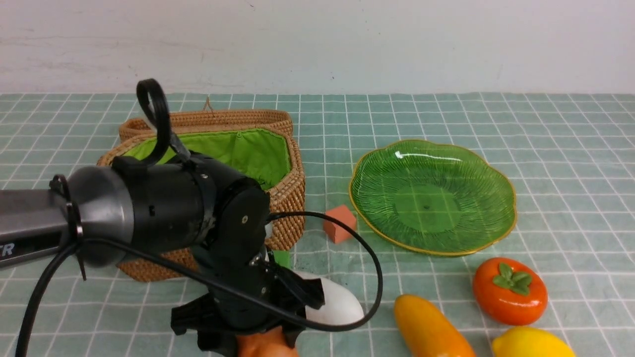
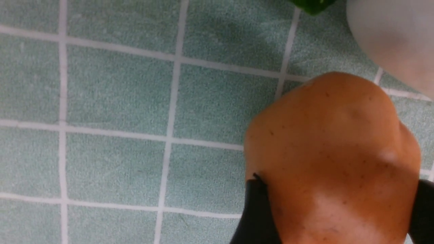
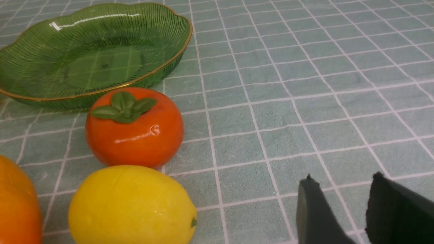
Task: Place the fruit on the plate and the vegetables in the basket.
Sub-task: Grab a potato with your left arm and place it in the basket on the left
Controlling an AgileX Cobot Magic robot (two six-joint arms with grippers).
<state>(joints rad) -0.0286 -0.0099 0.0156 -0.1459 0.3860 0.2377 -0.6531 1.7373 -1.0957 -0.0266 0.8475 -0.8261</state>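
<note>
Now the left gripper (image 2: 335, 189) is clamping its jaws mid-body on the brownish-orange toy potato (image 2: 332, 135), probably light, stiff and slick, near the tan wicker basket (image 1: 283, 193); the right gripper (image 3: 342, 179) is gaping, empty.

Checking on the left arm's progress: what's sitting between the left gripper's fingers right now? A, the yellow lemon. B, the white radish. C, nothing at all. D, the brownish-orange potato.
D: in the left wrist view the potato is flanked on both sides by the left gripper, with the radish lying outside it.
</note>
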